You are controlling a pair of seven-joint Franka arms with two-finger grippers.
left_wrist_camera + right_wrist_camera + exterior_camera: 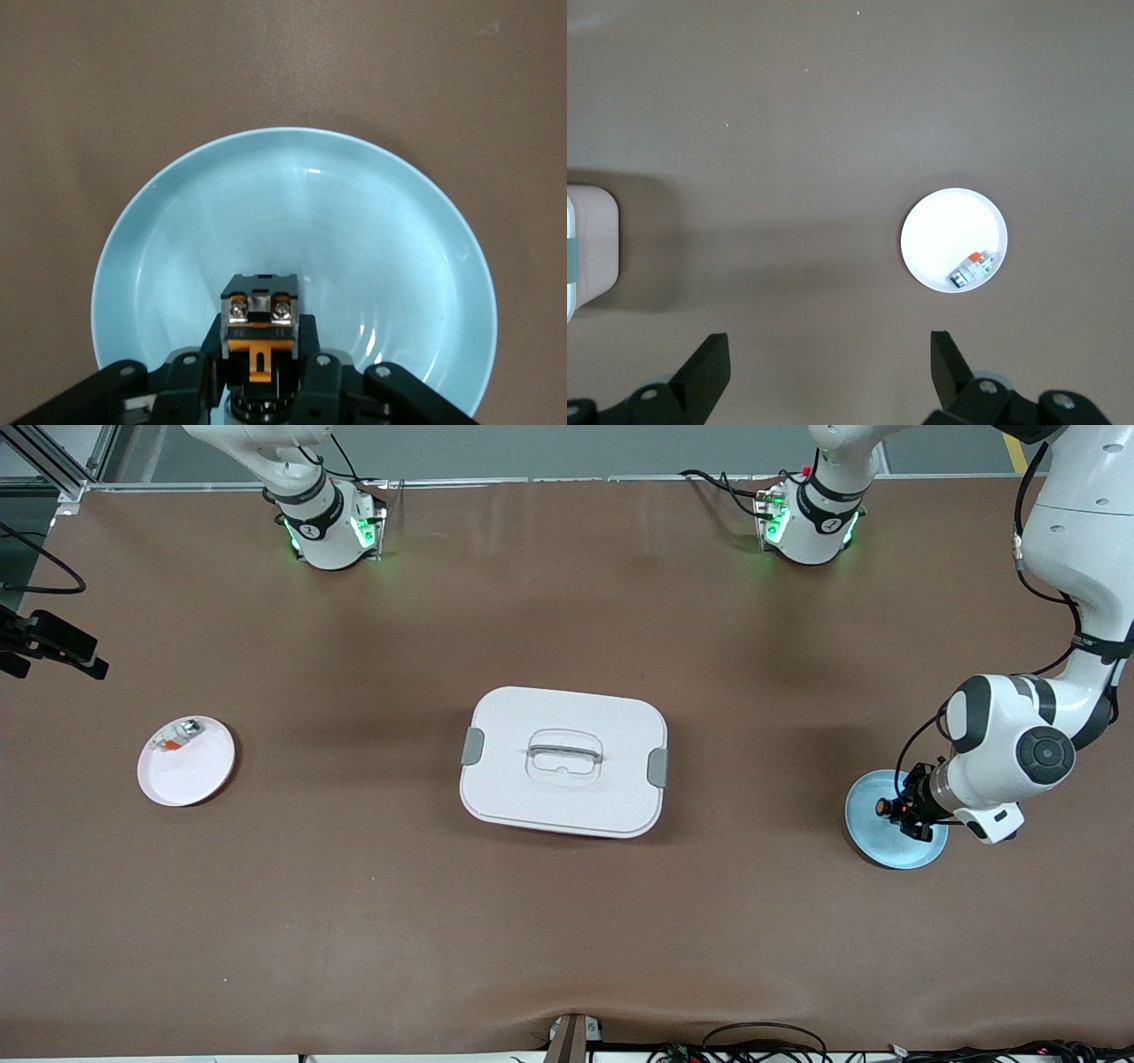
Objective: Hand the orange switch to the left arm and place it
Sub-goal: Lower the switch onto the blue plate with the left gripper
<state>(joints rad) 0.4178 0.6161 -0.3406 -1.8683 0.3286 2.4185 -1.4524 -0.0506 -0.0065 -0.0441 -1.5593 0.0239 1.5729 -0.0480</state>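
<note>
One blocky orange switch (259,326) on round glossy plate (177,239).

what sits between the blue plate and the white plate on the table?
The box, lid latched, sits on the brown mat roughly midway between the blue plate and the white plate; the front view shows it. The left gripper holds the orange switch over the blue plate.

Count of things on the tabletop (567,939)

Two arms, one box (563,761), two plates: a white plate (186,762) toward the right arm's end from the box, a blue plate (893,819) toward the left arm's end; one orange switch (259,323), one silver-grey piece (181,735).
</note>
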